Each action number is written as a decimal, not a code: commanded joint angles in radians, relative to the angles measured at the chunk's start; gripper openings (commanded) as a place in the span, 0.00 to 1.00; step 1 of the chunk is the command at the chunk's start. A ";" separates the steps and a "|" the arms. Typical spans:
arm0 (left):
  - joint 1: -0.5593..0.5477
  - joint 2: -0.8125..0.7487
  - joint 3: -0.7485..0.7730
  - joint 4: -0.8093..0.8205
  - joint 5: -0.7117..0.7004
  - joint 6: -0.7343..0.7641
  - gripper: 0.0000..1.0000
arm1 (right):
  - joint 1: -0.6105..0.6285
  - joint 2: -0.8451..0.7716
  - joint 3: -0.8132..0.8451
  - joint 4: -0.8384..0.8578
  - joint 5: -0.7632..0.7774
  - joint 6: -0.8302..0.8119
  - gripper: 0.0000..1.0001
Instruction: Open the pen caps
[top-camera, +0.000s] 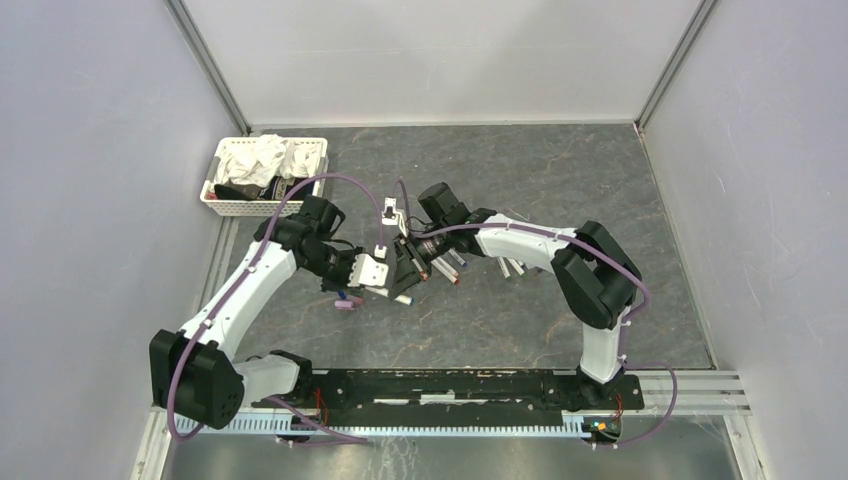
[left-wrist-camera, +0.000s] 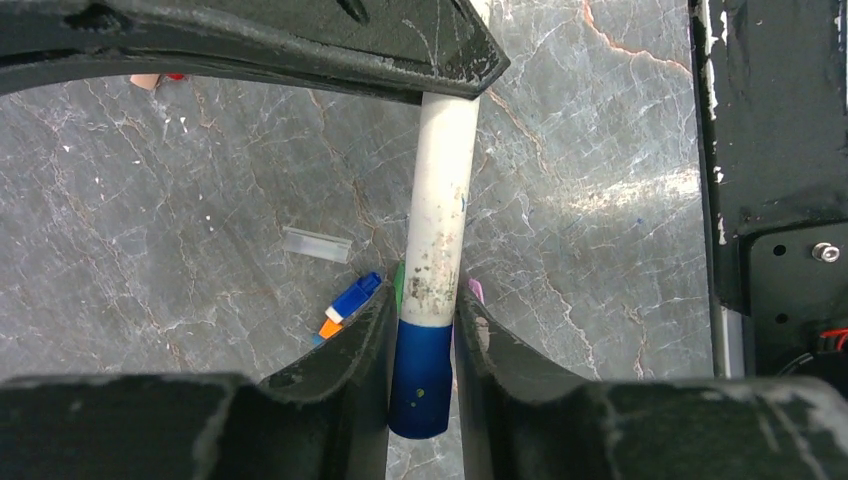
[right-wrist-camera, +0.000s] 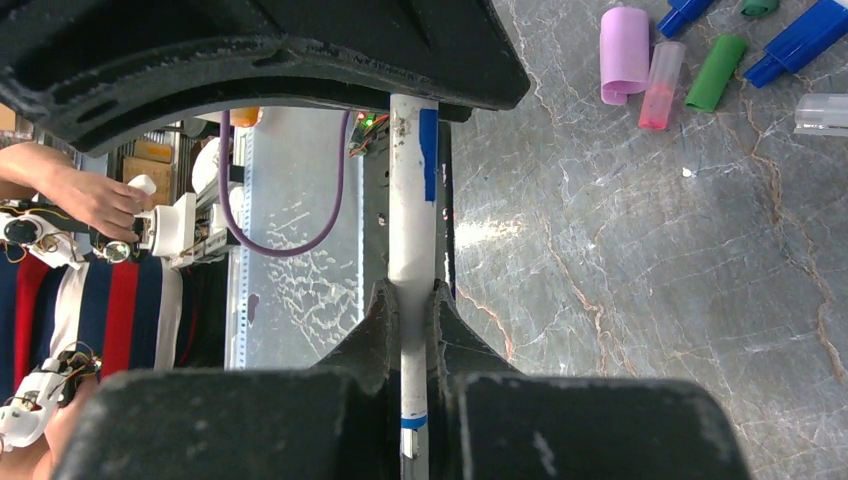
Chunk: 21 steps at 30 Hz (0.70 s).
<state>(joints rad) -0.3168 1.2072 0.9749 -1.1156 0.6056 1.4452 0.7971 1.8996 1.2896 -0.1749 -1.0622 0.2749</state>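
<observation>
One white-barrelled pen (left-wrist-camera: 440, 200) is held between both grippers above the table's middle. My left gripper (left-wrist-camera: 421, 330) is closing on its dark blue cap (left-wrist-camera: 420, 375), which still sits on the barrel's end. My right gripper (right-wrist-camera: 410, 310) is shut on the white barrel (right-wrist-camera: 412, 220). In the top view the left gripper (top-camera: 388, 283) and the right gripper (top-camera: 412, 258) meet tip to tip. Loose caps lie on the table: pink-purple (right-wrist-camera: 624, 55), pink (right-wrist-camera: 660, 85), green (right-wrist-camera: 715, 73), blue (right-wrist-camera: 800, 40). Other pens (top-camera: 447, 266) lie beside the right gripper.
A white basket (top-camera: 222, 205) of cloths stands at the back left. Small blue and orange caps (left-wrist-camera: 345, 305) and a clear cap (left-wrist-camera: 317, 244) lie under the left gripper. More pens (top-camera: 511, 266) lie under the right arm. A person's hand (right-wrist-camera: 95, 200) shows past the table's near edge.
</observation>
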 joint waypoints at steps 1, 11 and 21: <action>-0.008 0.000 -0.010 -0.013 -0.042 0.069 0.32 | -0.003 0.003 0.025 0.012 -0.014 -0.018 0.00; -0.023 0.003 0.021 -0.020 -0.040 0.072 0.07 | 0.025 0.021 -0.003 0.210 -0.004 0.159 0.40; -0.036 0.003 0.059 -0.043 0.001 0.043 0.06 | 0.059 0.129 0.047 0.525 -0.015 0.472 0.32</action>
<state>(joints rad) -0.3492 1.2152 0.9909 -1.1339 0.5621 1.4899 0.8536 2.0068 1.2896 0.1783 -1.0618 0.6083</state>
